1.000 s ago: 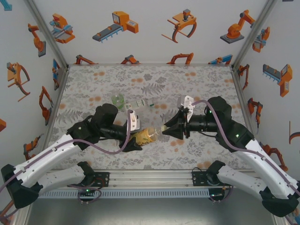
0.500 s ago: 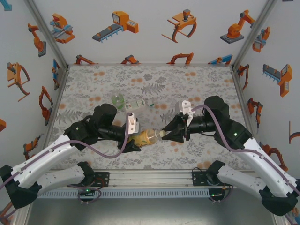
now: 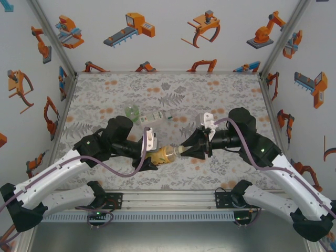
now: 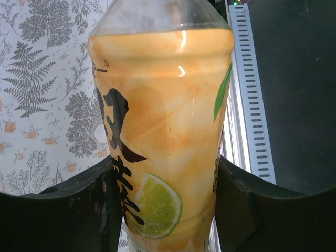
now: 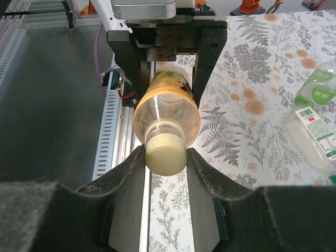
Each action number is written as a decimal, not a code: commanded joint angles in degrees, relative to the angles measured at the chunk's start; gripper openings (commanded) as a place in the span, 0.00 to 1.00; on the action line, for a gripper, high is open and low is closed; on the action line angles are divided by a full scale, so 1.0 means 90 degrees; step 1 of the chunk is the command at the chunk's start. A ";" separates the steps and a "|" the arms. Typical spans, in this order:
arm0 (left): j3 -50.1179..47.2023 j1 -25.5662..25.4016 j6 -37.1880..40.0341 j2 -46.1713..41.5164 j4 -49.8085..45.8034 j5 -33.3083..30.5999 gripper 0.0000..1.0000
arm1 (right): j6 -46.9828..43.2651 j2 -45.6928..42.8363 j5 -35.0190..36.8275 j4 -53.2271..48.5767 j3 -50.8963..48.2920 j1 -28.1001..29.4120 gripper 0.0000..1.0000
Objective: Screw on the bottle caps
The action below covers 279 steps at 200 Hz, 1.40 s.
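The amber bottle point(image 3: 164, 153) with a yellow label is held tilted above the table, cap end higher, and my left gripper point(image 3: 153, 156) is shut on its body point(image 4: 163, 121). My right gripper point(image 3: 184, 150) is shut on a pale bottle cap point(image 5: 165, 154) that sits on this bottle's neck, one finger pressing each side. In the right wrist view the amber bottle point(image 5: 167, 113) points straight at the camera, with the left gripper point(image 5: 168, 58) behind it. A clear bottle point(image 3: 157, 116) with a green-white label and a squat green-tinted bottle point(image 3: 132, 112) lie on the table behind the grippers.
A small white round cap point(image 4: 100, 133) lies on the patterned table beside the held bottle. The clear bottle point(image 5: 315, 131) and the green-tinted one point(image 5: 317, 89) lie to the right in the right wrist view. The metal rail point(image 3: 168, 202) runs along the near edge.
My right gripper has turned slightly with the cap at the amber bottle's neck. The left gripper has held the bottle nearly still.
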 commanded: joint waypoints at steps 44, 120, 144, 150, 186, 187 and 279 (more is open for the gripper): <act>0.0315 -0.0035 0.0243 0.0145 -0.0115 0.0193 0.00 | -0.0197 0.0155 -0.0210 -0.0035 0.0033 0.0056 0.07; 0.0360 -0.0035 0.0244 0.0258 -0.0174 0.0368 0.00 | -0.0511 0.0214 -0.0101 -0.0382 0.0113 0.0130 0.02; 0.0469 -0.0035 0.0284 0.0378 -0.0345 0.0473 0.00 | -0.0746 0.0324 -0.0073 -0.0703 0.0260 0.0190 0.00; 0.0491 -0.0035 0.0295 0.0394 -0.0379 0.0484 0.00 | -0.0772 0.0333 -0.0056 -0.0743 0.0277 0.0197 0.00; 0.0548 -0.0035 0.0310 0.0454 -0.0417 0.0576 0.00 | -0.0860 0.0318 0.0013 -0.0756 0.0283 0.0256 0.00; 0.0544 -0.0035 0.0310 0.0458 -0.0414 0.0575 0.00 | -0.0865 0.0317 0.0014 -0.0756 0.0280 0.0253 0.00; 0.0638 -0.0035 0.0314 0.0475 -0.0388 0.0595 0.00 | -0.0655 0.0278 -0.0020 -0.0739 0.0180 0.0320 0.00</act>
